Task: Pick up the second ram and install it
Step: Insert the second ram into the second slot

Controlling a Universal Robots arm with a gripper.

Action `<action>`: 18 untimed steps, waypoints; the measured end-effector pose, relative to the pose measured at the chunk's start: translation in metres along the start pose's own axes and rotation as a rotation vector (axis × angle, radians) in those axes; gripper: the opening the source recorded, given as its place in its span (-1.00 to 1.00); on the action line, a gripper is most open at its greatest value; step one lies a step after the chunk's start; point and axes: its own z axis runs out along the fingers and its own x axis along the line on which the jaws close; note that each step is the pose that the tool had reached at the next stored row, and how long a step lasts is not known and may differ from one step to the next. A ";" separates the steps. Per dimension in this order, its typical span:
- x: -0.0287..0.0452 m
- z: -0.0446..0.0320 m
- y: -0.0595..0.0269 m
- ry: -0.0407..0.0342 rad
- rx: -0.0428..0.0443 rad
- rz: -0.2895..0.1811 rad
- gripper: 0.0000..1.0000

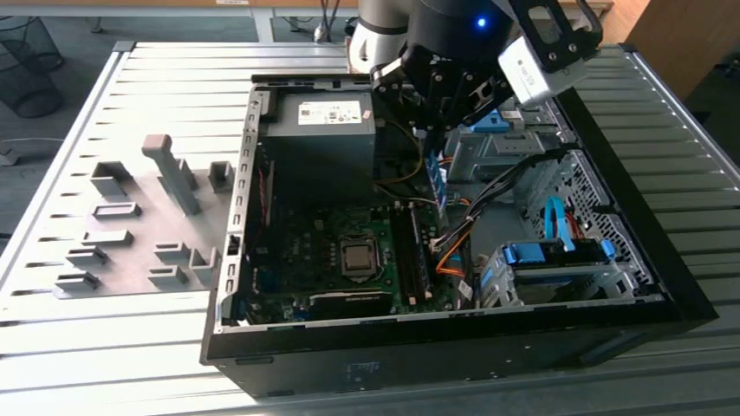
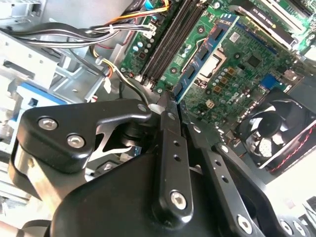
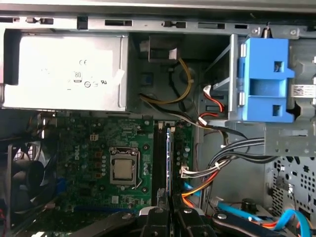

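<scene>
A ribbed grey table (image 1: 139, 347) carried the open computer case (image 1: 463, 342); a wire bin (image 1: 26, 65) sat at ten o'clock. The gripper (image 3: 170, 213) pinched the second ram (image 2: 200, 57) edge-on above the motherboard slots (image 3: 160, 158), its lower end in view.

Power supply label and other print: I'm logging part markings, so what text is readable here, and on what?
Power supply, white label: print too small to read.
Sticker beside the blue bracket: blurred.
Second ram, held in the gripper: nothing legible.
</scene>
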 end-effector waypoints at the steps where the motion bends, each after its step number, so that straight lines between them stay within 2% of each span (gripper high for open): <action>1: 0.0002 0.0018 -0.0001 0.0016 0.0001 -0.003 -0.73; 9: 0.0003 0.0162 -0.0004 0.0046 0.0003 -0.012 -0.73; 13: 0.0002 0.0234 -0.0009 0.0106 0.0002 -0.018 -0.73; 18: 0.0002 0.0242 -0.0009 0.0120 0.0011 -0.018 -0.73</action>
